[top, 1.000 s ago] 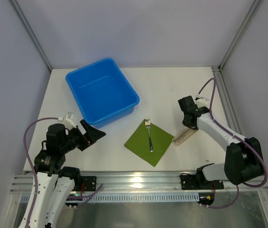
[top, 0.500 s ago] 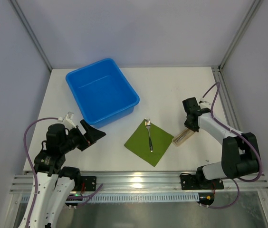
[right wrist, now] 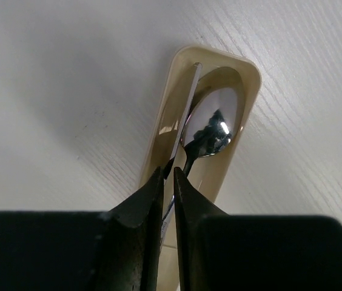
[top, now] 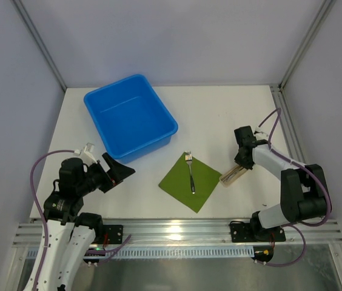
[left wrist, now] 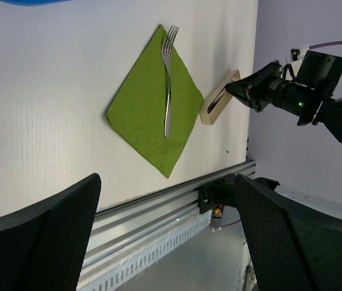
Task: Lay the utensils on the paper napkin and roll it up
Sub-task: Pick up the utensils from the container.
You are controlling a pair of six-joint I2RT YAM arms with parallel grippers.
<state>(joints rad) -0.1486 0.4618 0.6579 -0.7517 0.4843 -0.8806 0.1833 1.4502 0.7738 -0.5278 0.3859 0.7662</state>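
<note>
Holding the nearly closed, empty fingers of our right gripper [right wrist: 172, 173] just above the spoon, its bowl lying just beyond the tips in the beige holder [right wrist: 244, 79], we are judging it light, stiff and slippery; our left gripper [left wrist: 168, 182] is gaping wide, empty.

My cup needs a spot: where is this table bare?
Bare: far side between blue bin and right arm; near strip between left hand and green napkin. Crowded: right of the napkin, where the right hand is just above a spoon in the beige holder.

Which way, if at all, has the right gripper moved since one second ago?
Yes: the right gripper shifted slightly toward the near edge, closer to the beige holder, and holds nothing yet.
</note>
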